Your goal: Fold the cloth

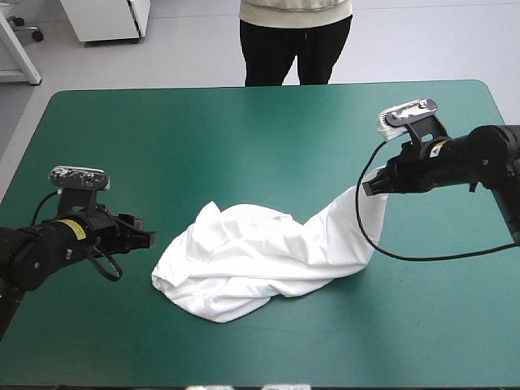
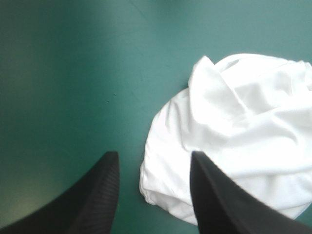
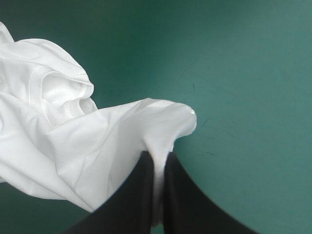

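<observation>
Left gripper (image 1: 149,239) sits high over the teal-green cover, black fingers spread wide, holding nothing; the T-shirt (image 1: 252,256) lies just ahead of it, a crumpled white heap at mid-table, nearer the front edge. Right gripper (image 1: 369,188) is pinched almost closed on one end of the T-shirt, raised off the table (image 1: 244,130) and drawn toward the right side. Bare cover surrounds the heap on every side

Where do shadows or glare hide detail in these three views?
High view: even light, no glare on the table, a faint shadow along the near edge of the T-shirt. Left wrist view: the T-shirt is very bright, its folds faint, ahead of the open left gripper. Right wrist view: soft grey shading marks the folds by the right gripper, shut on the T-shirt.
</observation>
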Controlling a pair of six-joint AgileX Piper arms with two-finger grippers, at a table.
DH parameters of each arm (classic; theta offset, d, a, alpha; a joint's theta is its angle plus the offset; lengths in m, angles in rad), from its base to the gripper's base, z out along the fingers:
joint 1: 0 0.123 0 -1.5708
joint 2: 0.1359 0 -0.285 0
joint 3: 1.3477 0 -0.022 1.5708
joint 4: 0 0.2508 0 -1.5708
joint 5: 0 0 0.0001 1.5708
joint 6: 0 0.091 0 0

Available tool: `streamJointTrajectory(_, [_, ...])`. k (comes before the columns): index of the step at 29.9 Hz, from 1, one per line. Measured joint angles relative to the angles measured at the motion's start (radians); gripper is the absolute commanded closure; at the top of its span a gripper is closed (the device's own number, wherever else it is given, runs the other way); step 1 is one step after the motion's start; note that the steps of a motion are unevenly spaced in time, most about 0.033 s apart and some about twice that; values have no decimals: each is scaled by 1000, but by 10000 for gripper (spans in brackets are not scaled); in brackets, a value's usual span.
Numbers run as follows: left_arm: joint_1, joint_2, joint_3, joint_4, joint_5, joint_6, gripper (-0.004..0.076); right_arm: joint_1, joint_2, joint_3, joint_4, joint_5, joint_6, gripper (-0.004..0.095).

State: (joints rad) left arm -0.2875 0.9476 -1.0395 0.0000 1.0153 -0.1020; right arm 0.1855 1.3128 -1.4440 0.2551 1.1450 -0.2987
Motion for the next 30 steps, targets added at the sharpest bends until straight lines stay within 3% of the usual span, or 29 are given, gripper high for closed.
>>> streamJointTrajectory(20, [0, 250, 1, 0, -31, 65, 385, 0, 0, 0, 0, 11, 0, 908])
streamJointTrajectory(30, [11, 336, 96, -20, -104, 80, 385, 0, 0, 0, 0, 15, 0, 908])
